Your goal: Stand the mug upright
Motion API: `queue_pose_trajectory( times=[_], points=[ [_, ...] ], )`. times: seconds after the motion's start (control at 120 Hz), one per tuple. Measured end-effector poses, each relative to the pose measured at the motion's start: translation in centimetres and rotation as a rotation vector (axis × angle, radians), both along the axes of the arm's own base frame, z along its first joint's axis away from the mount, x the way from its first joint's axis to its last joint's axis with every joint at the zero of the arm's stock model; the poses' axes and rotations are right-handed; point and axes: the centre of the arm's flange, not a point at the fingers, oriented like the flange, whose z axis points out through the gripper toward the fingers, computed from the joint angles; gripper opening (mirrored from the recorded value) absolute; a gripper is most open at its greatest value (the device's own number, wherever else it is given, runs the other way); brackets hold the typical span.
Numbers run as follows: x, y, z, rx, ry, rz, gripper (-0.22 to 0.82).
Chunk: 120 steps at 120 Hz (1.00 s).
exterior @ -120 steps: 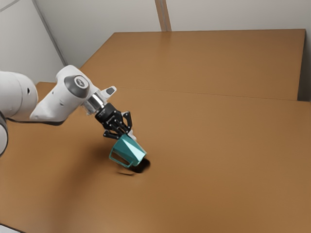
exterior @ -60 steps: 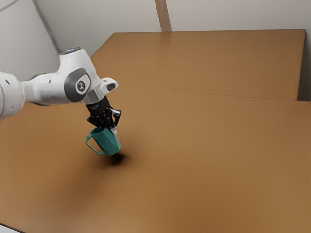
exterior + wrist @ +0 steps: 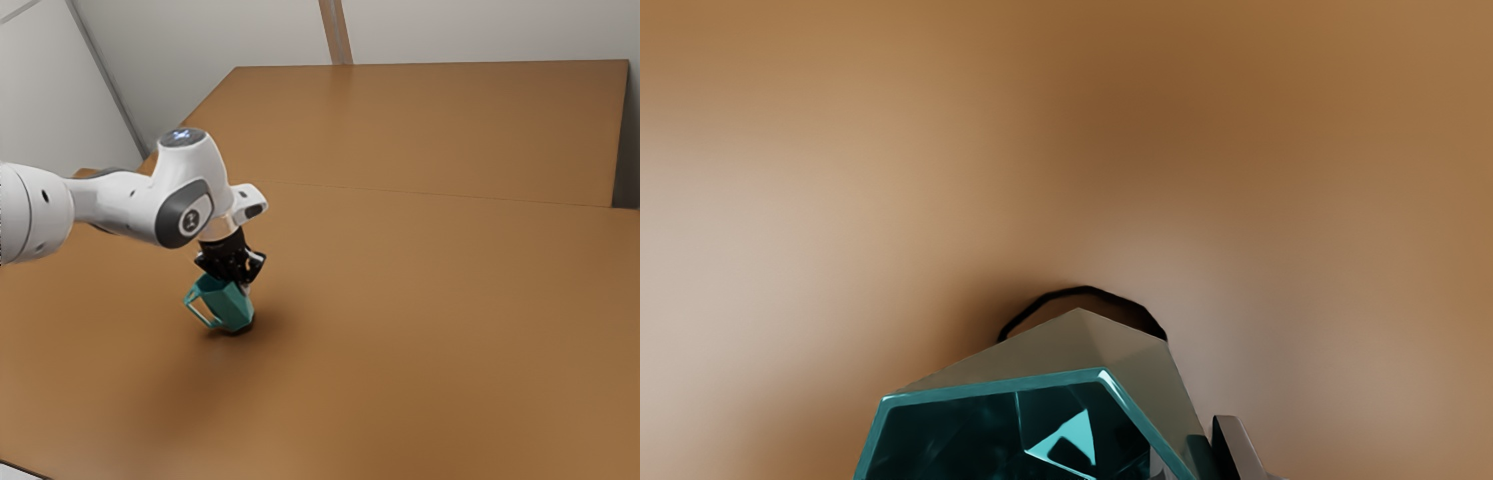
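The teal mug (image 3: 229,305) is tilted, its rim toward the hand and its handle toward the exterior view's left. Its base is low, close over its dark shadow; whether it touches the table (image 3: 420,330) I cannot tell. Over the mug's rim, the black gripper (image 3: 243,286) points down. In the wrist view the mug (image 3: 1040,353) shows its faceted outer side and dark inside, with the gripper (image 3: 1194,457) shut on its wall: one finger is outside, the other inside the opening. The handle is hidden there.
A raised brown panel (image 3: 430,130) stands along the table's far side, with a pale wall (image 3: 480,30) behind it. The arm comes in from the exterior view's left.
The mug moved toward the exterior view's left and turned closer to upright, with the hand swinging more vertical. Since the middle picture, hand and mug have come lower, and the shadow is nearer the base.
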Motion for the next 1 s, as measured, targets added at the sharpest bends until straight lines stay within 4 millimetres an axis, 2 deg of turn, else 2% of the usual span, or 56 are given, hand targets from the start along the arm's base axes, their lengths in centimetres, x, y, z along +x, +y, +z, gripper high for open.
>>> queue_pose_trajectory(
  times=[0.092,0.283,0.45,0.658,1.0],
  points=[
    [0.1,0.2,-0.6,0.002,-0.003,0.017,-0.17],
    [0.2,1.4,0.3,-0.011,-0.028,0.052,0.24],
    [0.1,1.3,1.9,-0.018,-0.057,0.053,0.44],
    [0.0,0.9,6.0,-0.029,-0.09,0.051,0.54],
    [2.3,1.1,14.5,-0.019,-0.117,0.025,0.59]
  ],
)
